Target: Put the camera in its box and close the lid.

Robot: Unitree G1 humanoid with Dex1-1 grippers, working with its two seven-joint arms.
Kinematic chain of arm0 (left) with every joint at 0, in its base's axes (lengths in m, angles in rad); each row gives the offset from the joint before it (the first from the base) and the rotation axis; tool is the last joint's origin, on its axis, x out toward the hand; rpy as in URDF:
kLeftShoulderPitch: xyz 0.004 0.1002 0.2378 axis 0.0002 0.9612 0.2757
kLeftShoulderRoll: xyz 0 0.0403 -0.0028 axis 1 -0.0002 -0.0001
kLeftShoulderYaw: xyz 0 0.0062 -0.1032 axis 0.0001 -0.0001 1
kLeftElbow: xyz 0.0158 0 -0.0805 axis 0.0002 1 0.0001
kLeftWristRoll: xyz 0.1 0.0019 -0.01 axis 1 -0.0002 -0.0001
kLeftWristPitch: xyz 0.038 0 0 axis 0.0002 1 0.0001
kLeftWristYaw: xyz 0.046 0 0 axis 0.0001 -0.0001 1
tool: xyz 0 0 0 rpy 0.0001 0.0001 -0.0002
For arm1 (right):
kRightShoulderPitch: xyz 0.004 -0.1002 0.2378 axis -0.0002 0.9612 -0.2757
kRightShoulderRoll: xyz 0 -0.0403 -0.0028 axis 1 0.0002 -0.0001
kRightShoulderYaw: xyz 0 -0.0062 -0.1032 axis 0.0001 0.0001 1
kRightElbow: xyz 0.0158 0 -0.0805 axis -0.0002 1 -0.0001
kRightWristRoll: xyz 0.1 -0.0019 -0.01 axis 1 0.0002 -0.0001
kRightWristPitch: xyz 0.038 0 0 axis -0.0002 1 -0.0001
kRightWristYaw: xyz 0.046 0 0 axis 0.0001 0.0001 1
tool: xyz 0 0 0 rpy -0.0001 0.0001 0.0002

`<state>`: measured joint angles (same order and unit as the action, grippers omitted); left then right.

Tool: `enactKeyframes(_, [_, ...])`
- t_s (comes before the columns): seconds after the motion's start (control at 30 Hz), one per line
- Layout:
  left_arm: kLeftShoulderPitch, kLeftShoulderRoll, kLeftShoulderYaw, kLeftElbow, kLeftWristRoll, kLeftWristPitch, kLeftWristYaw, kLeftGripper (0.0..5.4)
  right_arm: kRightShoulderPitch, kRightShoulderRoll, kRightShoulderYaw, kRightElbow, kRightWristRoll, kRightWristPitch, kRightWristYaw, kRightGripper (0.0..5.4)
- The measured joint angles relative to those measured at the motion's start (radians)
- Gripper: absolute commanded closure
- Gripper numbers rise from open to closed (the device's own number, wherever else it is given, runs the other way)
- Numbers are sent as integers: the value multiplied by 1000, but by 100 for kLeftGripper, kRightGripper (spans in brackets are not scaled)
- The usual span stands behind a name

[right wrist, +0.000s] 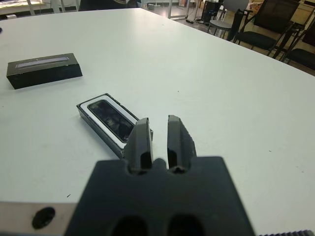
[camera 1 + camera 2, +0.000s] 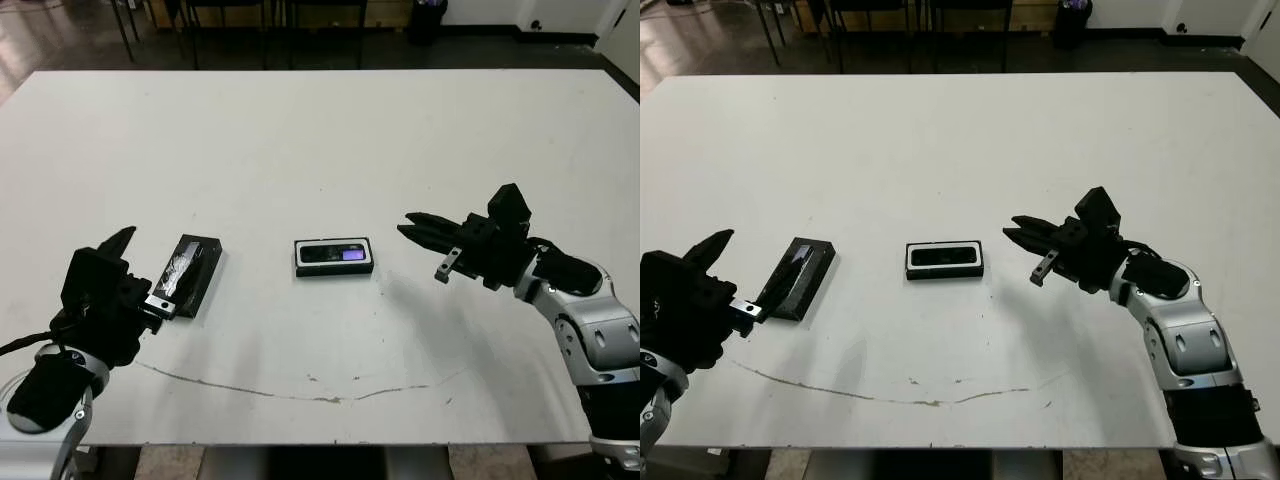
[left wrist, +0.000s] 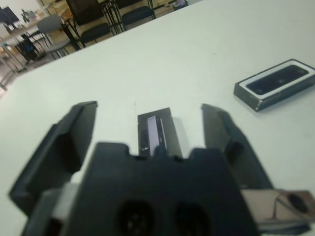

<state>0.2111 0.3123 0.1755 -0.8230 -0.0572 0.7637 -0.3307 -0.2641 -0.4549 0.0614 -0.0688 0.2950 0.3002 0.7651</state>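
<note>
Camera (image 2: 334, 254) is already seated in the box (image 2: 335, 269), glossy face up with a purple glint, white lining showing all round it. Box sits mid-tabletop (image 2: 320, 140), open. So step one looks done; what's left is the lid.

Lid (image 2: 189, 274) lies on the tabletop well to the left of the box, angled, pale strip on its upward face. Not yet on the box.

Left gripper (image 2: 145, 268) is at the near-left end of the lid, fingers spread wide; in the left wrist view the lid (image 3: 156, 132) sits between the two fingers (image 3: 66, 142), lined up lengthwise. Can't tell whether either finger touches it yet, but it isn't clamped. Reads like a pre-grasp on the lid.

Right gripper (image 2: 418, 229) hovers just right of the box, pointing at it, fingers nearly together with only a slim gap, holding nothing. Right wrist view confirms: box with camera (image 1: 111, 116) directly ahead of the tips, apart from them.

Remaining, as I judge it: grip lid, carry it right, turn it, top still up, to seat over the box, press shut. The turn and the corner alignment are the fiddly parts.
</note>
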Motion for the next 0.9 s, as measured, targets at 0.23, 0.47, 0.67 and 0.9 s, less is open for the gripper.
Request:
enactKeyframes(0.23, [-52,-3,6,25,-78,121,2,4,3,0,9,-1,0,5,2,540])
enactKeyframes(0.47, [-113,-31,62,54,-209,276,8,4,5,0,9,-1,0,5,3,540])
enactKeyframes(0.67, [-117,-47,69,64,-252,307,44,4,9,0,9,-3,0,5,3,540])
enactKeyframes(0.9, [-87,-51,30,109,-235,253,95,4,10,-7,9,-4,0,7,12,540])
